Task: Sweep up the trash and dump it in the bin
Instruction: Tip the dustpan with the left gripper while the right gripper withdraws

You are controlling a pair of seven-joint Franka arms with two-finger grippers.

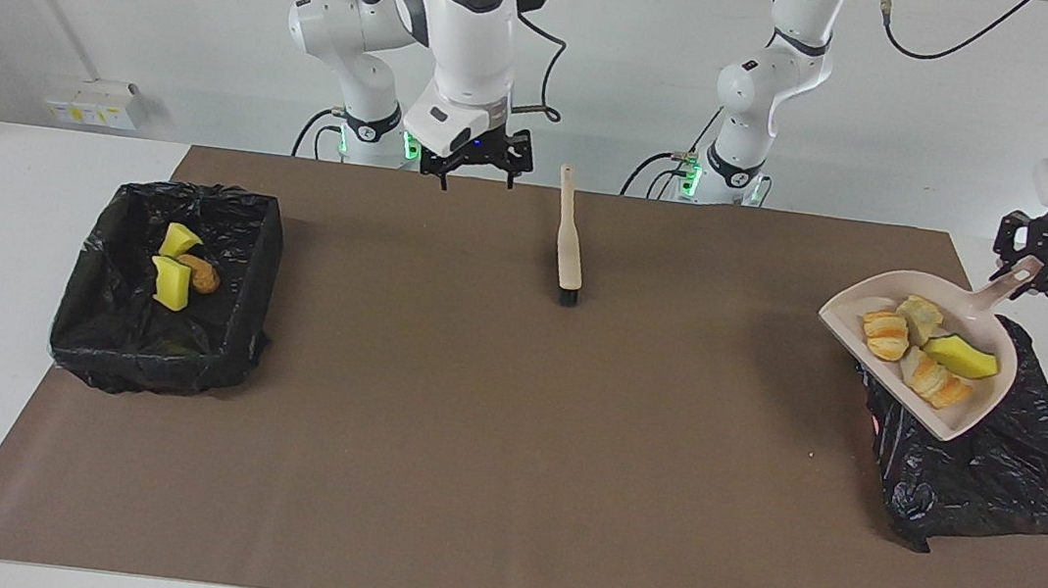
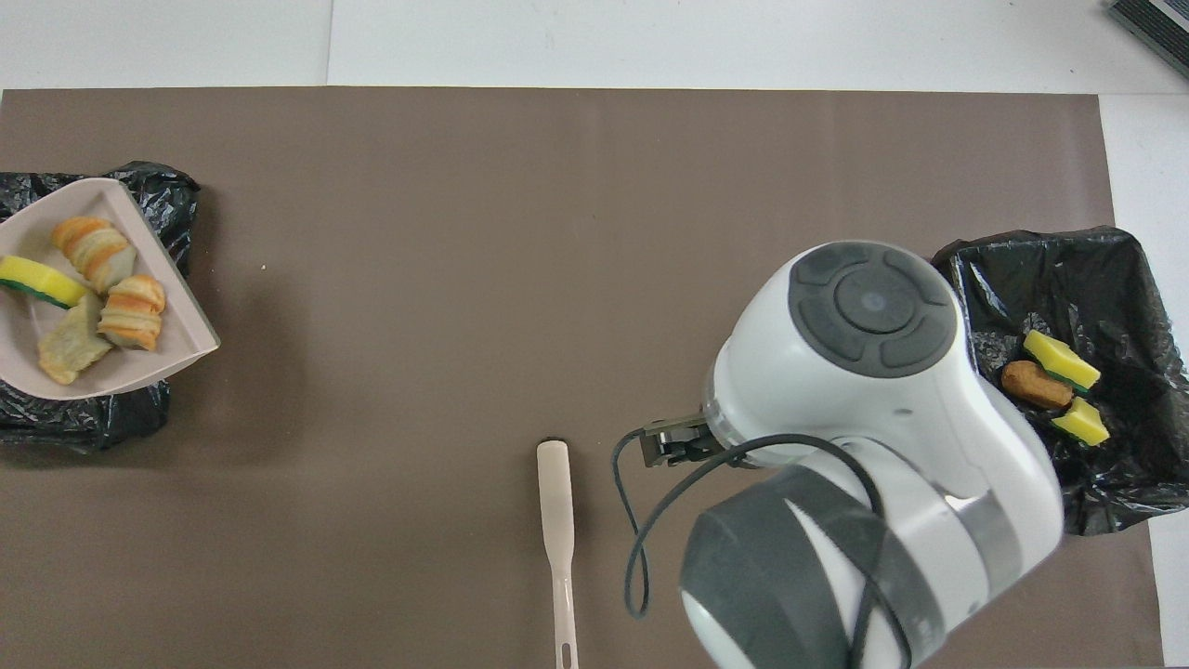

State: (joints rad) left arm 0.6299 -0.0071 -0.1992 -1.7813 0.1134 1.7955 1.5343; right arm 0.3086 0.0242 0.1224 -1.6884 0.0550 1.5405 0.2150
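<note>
Item one, the left gripper (image 1: 1045, 271): we record it raised over the black bag-covered bin (image 1: 988, 465) at the left arm's end of the table, its fingers clamped on the handle of the beige dustpan (image 1: 954, 417); the pan hangs tilted above that bin, clear of the brown mat (image 1: 463, 484).

Item two, the trash in the pan: we count four pieces, namely a green-backed yellow sponge chunk (image 1: 961, 357), two orange-striped bread-like pieces (image 1: 884, 334) and (image 1: 935, 377), and one pale bread-like piece (image 1: 919, 314); all lie loose on the pan's floor.

Item three, the right gripper (image 1: 476, 173): we note it in the air over the mat, well in from the edge nearest the robots, fingers spread apart, holding nothing.

Item four, the brush (image 1: 570, 245): we find it lying flat on the mat near the robots, dark bristles pointing away from them, apart from both grippers.

Item five, the open bag-lined bin (image 1: 211, 352) at the right arm's end: we list inside it two yellow sponge chunks (image 1: 179, 240) and (image 1: 171, 283), with a tan bread-like lump (image 1: 203, 274) touching the second of them.
</note>
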